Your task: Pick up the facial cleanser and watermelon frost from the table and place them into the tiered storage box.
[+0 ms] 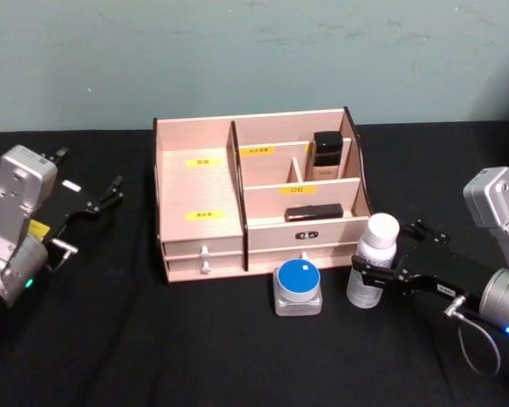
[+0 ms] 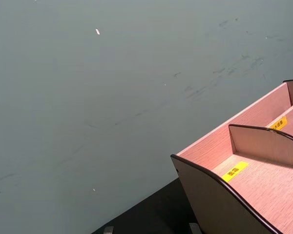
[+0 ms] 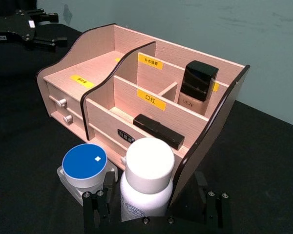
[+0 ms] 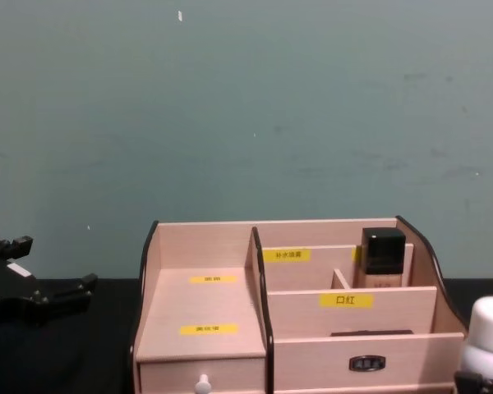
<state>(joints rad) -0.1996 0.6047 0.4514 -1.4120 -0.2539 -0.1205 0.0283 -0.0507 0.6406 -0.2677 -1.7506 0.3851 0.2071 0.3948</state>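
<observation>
Two dark items in tiered storage box (image 1: 199, 182), black table (image 1: 153, 339)

Tiered storage box (image 1: 237, 212) mid-table, jar (image 1: 298, 286) just before it, bottle (image 1: 373, 259) right of jar.

A black tablecloth (image 1: 110, 339) covered the table, and a plain grey-green wall (image 1: 254, 51) with faint scuffs rose behind it. A dark-capped bottle (image 1: 327, 158) stood in a rear compartment on the right, and a flat black bar (image 1: 313, 212) lay in the one before it.
</observation>
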